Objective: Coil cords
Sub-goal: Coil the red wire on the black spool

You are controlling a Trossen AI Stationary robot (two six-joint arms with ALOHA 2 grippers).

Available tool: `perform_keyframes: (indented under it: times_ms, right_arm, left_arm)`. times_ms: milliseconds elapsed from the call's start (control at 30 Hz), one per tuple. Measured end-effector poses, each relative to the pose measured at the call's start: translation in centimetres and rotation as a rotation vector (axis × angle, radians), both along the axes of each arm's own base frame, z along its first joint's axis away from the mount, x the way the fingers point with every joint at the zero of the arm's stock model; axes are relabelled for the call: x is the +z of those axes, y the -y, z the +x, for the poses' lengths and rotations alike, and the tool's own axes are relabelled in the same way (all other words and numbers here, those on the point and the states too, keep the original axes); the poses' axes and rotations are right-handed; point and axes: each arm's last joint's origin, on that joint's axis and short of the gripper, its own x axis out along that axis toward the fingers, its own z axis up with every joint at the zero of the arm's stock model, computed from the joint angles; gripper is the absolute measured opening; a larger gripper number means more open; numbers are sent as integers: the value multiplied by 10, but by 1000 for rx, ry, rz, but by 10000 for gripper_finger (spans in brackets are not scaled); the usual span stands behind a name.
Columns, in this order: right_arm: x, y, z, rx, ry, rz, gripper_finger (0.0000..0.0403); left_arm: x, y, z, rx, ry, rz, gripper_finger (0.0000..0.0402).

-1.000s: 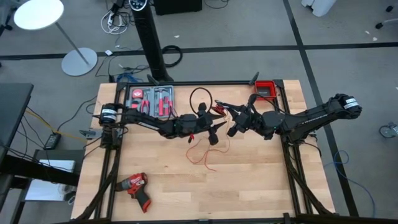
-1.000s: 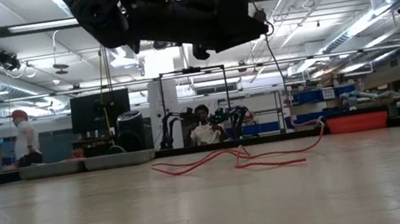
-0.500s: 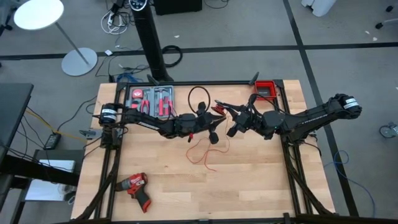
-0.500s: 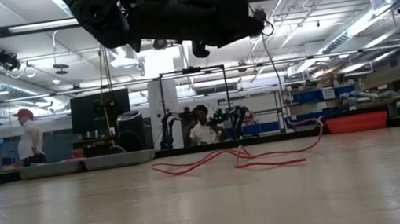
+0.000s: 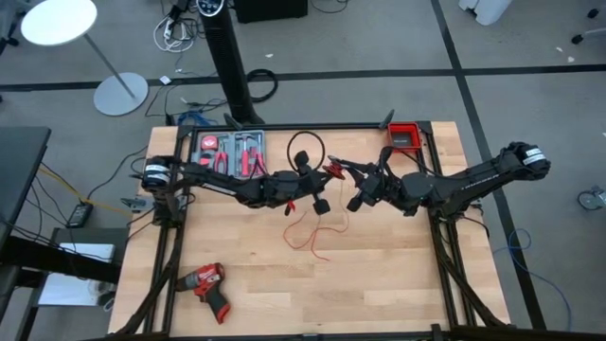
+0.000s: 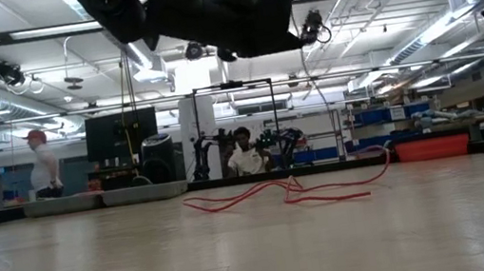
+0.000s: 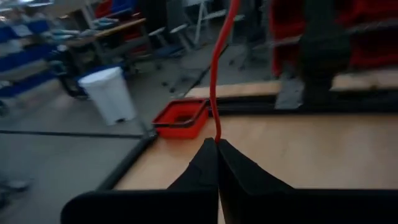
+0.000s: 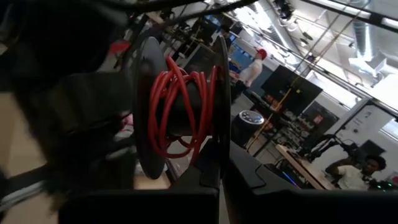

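A thin red wire lies in loose loops on the wooden table's middle, also seen low on the tabletop. One strand rises from it to my left gripper, which is shut on it above the table's centre. Just to its right, my right gripper is shut on a dark reel wound with red wire; the reel shows as a red spot in the high view. Both grippers hang well above the tabletop. My left gripper pinches a single strand of the red wire between its two shut fingertips. The fingers reach out about level, and the strand runs on past the tips, clear of the table. My right gripper pinches the rim of one reel flange between its two fingers. The reel stands on edge beyond the fingertips, lifted clear of the table.
A tray of red-handled hand tools sits at the far left and a red bin at the far right corner. A red drill lies near the left front. People stand in the room behind the table.
My left gripper has shut on the red wire strand; a second ago its fingers stood open. It has also rolled a little. The loose wire on the table and the right gripper with the reel have stayed in place.
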Motion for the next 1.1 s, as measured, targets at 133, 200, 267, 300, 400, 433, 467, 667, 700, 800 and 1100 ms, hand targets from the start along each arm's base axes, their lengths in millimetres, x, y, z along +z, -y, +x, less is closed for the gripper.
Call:
perform_keyframes:
  times_ms: [133,200,267,300,400,433,467,667,700,800,1100]
  right_arm:
    - [-1,-4,-1,11,-7,-2,0]
    - [-1,-6,-1,18,-9,-3,0]
    - [-1,-7,-1,22,-9,-2,0]
    - [-1,-7,-1,22,-14,-4,0]
    - [-6,-8,-2,8,-62,-11,0]
    - [-8,-8,-2,-10,-90,-20,0]
    - [-11,-7,-3,-24,-118,-28,0]
    - [-19,-3,-4,-94,-209,-59,0]
    - [-19,-1,-4,-104,-218,-64,0]
    - [-20,7,-2,-129,-232,-65,0]
    - [-16,28,2,-142,-185,-36,0]
  left_arm:
    - [14,-2,-9,60,-63,92,0]
    - [20,-3,-13,94,-96,141,0]
    - [23,-4,-16,120,-134,186,0]
    - [27,-4,-18,130,-146,204,0]
    - [40,-2,-27,156,-162,242,0]
    - [43,0,-30,155,-180,253,0]
    - [48,2,-33,157,-180,259,0]
    - [70,18,-49,119,-169,272,0]
    - [71,21,-49,112,-162,272,0]
    - [73,30,-48,85,-164,274,0]
    - [86,45,-24,54,-122,272,0]
